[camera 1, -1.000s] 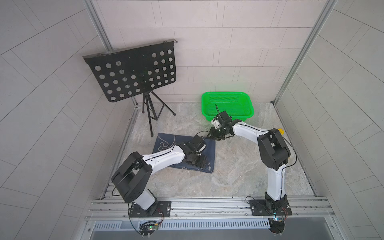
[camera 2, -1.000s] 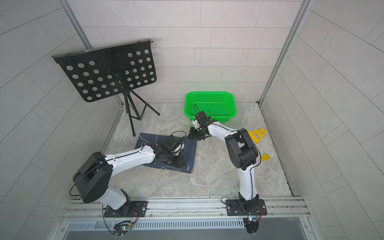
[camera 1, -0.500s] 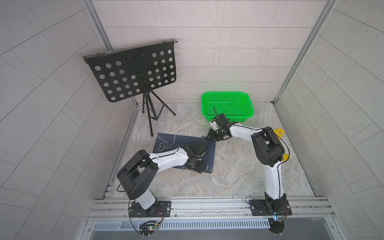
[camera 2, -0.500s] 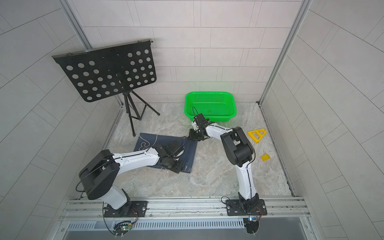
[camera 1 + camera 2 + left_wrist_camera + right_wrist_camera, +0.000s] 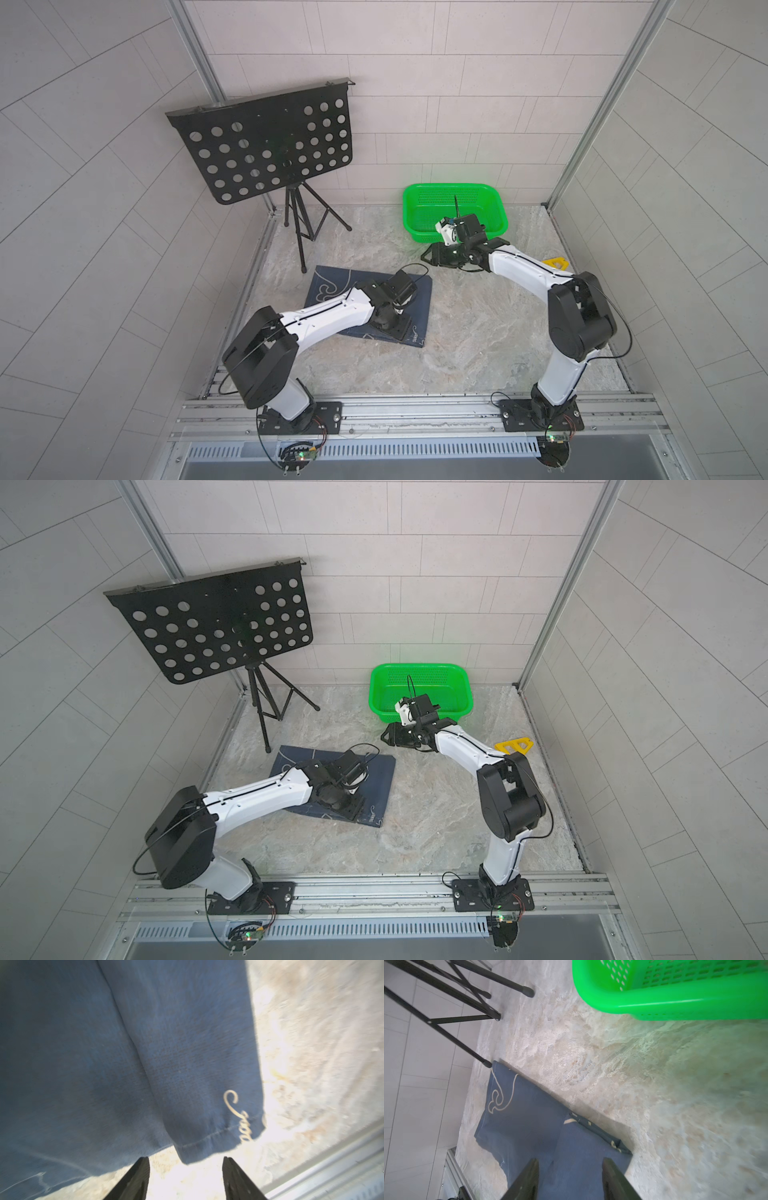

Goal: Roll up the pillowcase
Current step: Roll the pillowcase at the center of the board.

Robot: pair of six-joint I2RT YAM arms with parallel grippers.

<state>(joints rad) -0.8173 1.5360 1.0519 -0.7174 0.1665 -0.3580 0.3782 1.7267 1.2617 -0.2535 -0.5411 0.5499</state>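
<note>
fingers (image 5: 136, 1180) of the left gripper (image 5: 186, 1160), in the left wrist view, stand apart and empty, with bare marbled surface (image 5: 311, 1043) between them. the pillowcase (image 5: 145, 1053) lies just ahead, its stitched hem and a cursive word at the near corner. the weave looks soft, limp and likely light, so it should fold rather than hold shape. that hemmed corner seems the firmest place to pinch.

in the right wrist view the right gripper (image 5: 569, 1160) is also spread and holds nothing, near the cloth's far corner, where 1 edge is turned over into a narrow fold (image 5: 600, 1133), a likely start for the roll. the green basket (image 5: 654, 1005) sits beyond.

in both top views the pillowcase lies mostly flat on that marbled surface, under the left arm, apart from the basket. the top looks smooth, so the cloth may slide. tiled walls close in on 3 sides.
</note>
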